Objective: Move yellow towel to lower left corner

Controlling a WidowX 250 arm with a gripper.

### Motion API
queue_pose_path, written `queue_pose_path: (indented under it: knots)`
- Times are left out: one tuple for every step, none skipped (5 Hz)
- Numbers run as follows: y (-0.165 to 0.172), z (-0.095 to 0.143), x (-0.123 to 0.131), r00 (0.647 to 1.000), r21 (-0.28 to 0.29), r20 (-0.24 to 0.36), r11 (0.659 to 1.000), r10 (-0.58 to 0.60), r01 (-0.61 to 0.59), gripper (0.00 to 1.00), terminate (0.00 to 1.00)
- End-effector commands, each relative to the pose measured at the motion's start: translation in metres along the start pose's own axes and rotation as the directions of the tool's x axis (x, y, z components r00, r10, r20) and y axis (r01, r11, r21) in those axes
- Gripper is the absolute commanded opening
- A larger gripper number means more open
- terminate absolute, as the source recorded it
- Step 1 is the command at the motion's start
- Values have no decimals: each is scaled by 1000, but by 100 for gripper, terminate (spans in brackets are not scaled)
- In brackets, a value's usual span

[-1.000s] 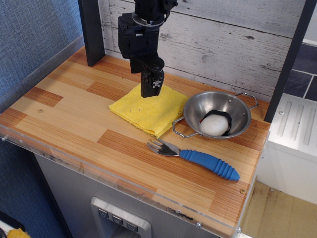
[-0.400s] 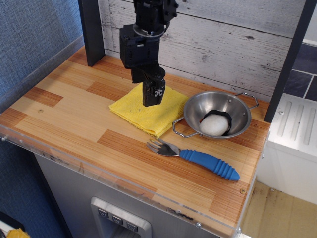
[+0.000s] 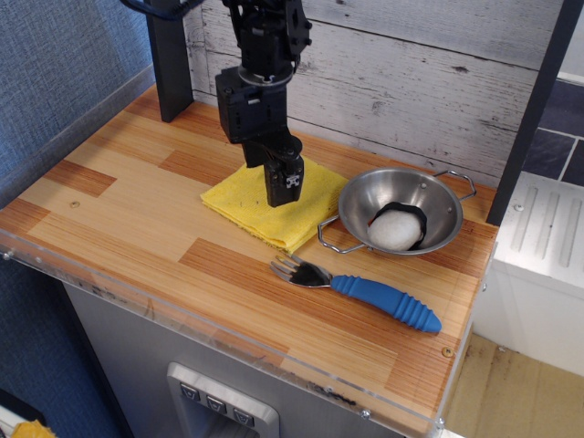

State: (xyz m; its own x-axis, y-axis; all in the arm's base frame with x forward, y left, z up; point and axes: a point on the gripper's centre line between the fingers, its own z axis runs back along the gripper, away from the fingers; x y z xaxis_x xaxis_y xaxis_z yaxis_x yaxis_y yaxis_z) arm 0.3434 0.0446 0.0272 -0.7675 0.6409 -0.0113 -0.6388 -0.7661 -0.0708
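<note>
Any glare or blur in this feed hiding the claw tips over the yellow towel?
In the observation.image view: sharp, evenly lit, no motion blur; the black claw contrasts cleanly with the folded bright yellow towel, though its dark fingers merge, so their gap is unreadable; only soft highlights show on the round steel bowl.

Gripper height: we see the gripper (image 3: 285, 190) lower than a second ago, its tip now down at the yellow towel (image 3: 271, 203); whether it touches the cloth we cannot tell.

Gripper position: it has barely moved level over the table; it sits lower in the view because it sank, so more yellow shows behind the tip and less in front of it.

Arm: the black wrist block above the tip has sunk with it and turned slightly.

Jaws: too dark to tell any change.
</note>
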Motion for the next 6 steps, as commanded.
queue_pose_path:
  knots:
    - [-3, -7, -10, 1000, 5, -10, 1000, -17, 17, 100, 0]
    - [-2, -12, -10, 998, -17, 46, 999, -34, 35, 100, 0]
    - [-1, -12, 2, 998, -16, 68, 1000, -3, 5, 100, 0]
    - [-3, -10, 12, 997, -36, 77, 999, 20, -18, 100, 0]
    - [-6, -5, 22, 995, -52, 84, 997, 54, -50, 100, 0]
    - [-13, 1, 41, 991, -63, 83, 993, 103, -98, 100, 0]
